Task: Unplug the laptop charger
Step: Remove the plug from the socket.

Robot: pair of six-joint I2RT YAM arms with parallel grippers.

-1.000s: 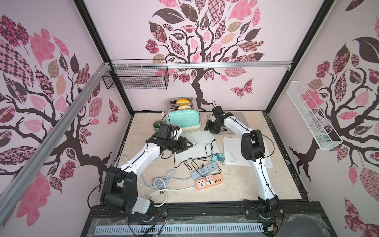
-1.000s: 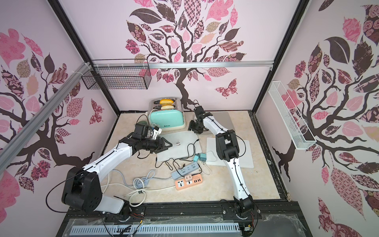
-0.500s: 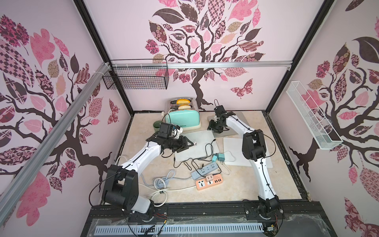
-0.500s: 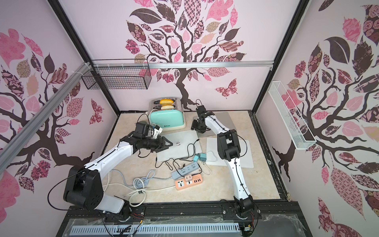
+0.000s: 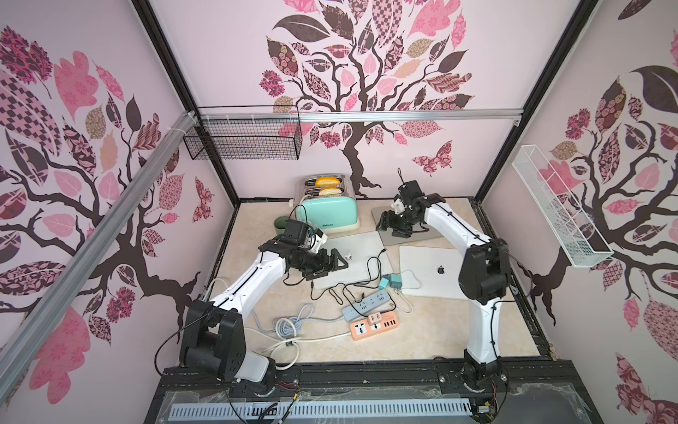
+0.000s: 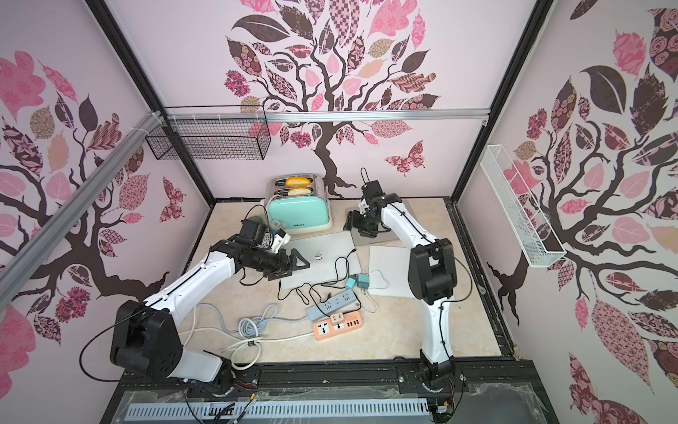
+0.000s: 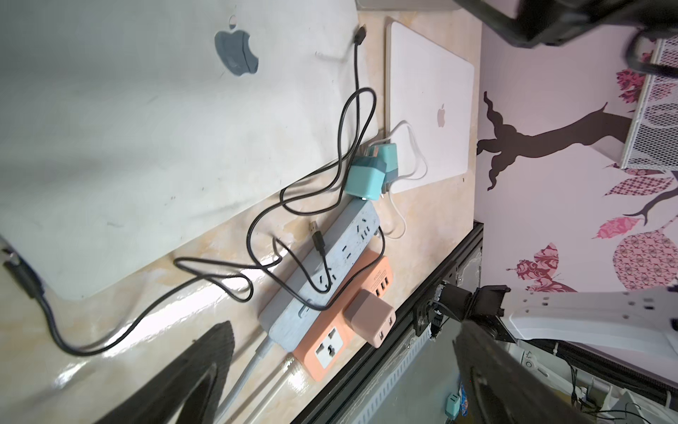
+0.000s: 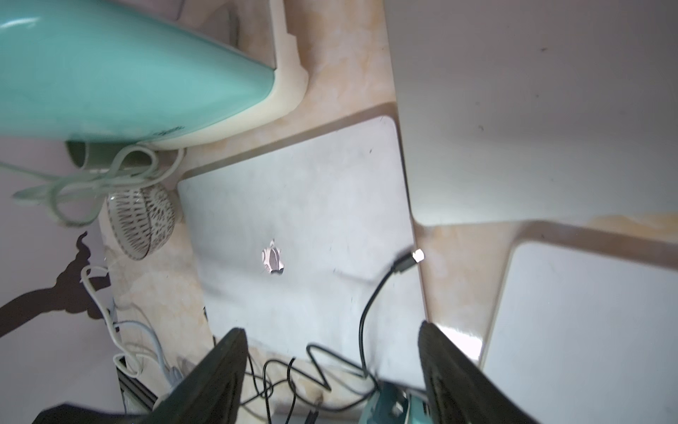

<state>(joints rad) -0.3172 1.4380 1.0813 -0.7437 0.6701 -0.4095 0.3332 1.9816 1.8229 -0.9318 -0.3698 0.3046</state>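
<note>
A shut silver laptop [image 5: 361, 244] [image 7: 128, 128] [image 8: 293, 205] lies in mid-table. A black cable [image 7: 361, 110] loops over its lid, and one free plug [image 5: 383, 250] [image 8: 416, 255] rests on the lid's edge. A second black plug [image 7: 16, 266] sits against the laptop's near-left edge; I cannot tell whether it is seated. Two teal charger bricks [image 5: 389, 282] [image 7: 365, 180] lie between the two laptops. My left gripper [image 5: 339, 258] [image 6: 299, 262] [image 7: 345, 326] hovers over the lid's left part, open and empty. My right gripper [image 5: 385, 224] [image 6: 354, 222] [image 8: 332, 328] stands open over the back.
A mint toaster [image 5: 328, 216] stands at the back, a grey slab [image 5: 400, 240] beside it under the right gripper. A white laptop [image 5: 433, 271] lies right. A grey-blue power strip [image 5: 367, 304] and an orange one [image 5: 374, 325] lie in front, with coiled cables [image 5: 290, 323].
Both grippers' jaws stand wider apart than before. The left gripper has crept slightly right over the silver laptop; the right arm has risen and moved right.
</note>
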